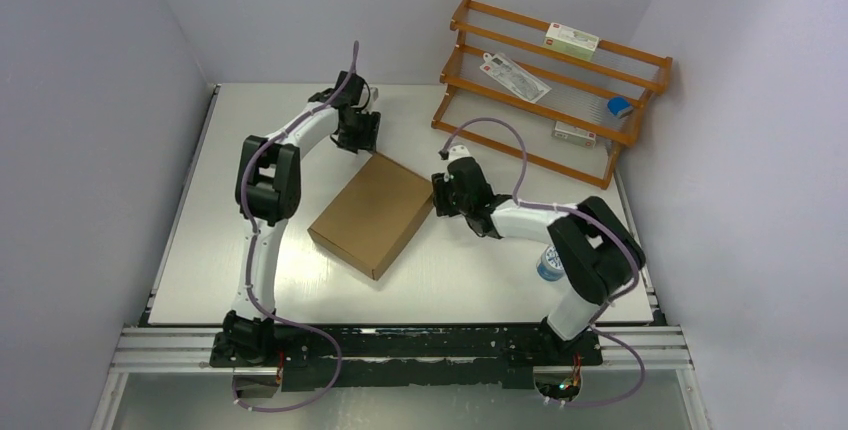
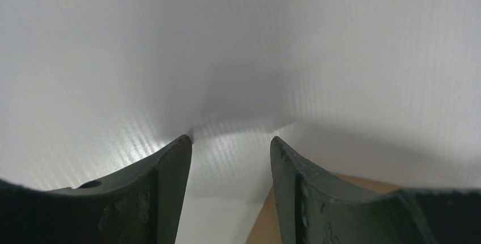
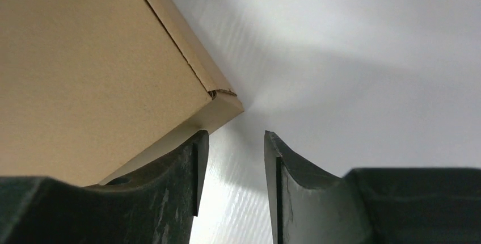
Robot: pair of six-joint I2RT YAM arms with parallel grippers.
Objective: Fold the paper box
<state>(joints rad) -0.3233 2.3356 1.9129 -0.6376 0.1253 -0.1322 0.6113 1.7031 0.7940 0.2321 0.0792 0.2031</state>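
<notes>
The paper box (image 1: 372,214) is a closed brown cardboard box lying flat in the middle of the white table, turned diagonally. My left gripper (image 1: 357,138) hangs just past the box's far corner, open and empty; in the left wrist view (image 2: 231,139) a sliver of brown box (image 2: 262,224) shows low between its fingers. My right gripper (image 1: 441,193) sits at the box's right corner, open and empty; the right wrist view (image 3: 233,136) shows the box corner (image 3: 91,68) just above its left finger (image 3: 187,170).
A wooden rack (image 1: 555,80) with small white cartons and a blue item stands at the back right. A round blue-and-white tin (image 1: 549,264) sits by the right arm's base. Grey walls close in the table on three sides.
</notes>
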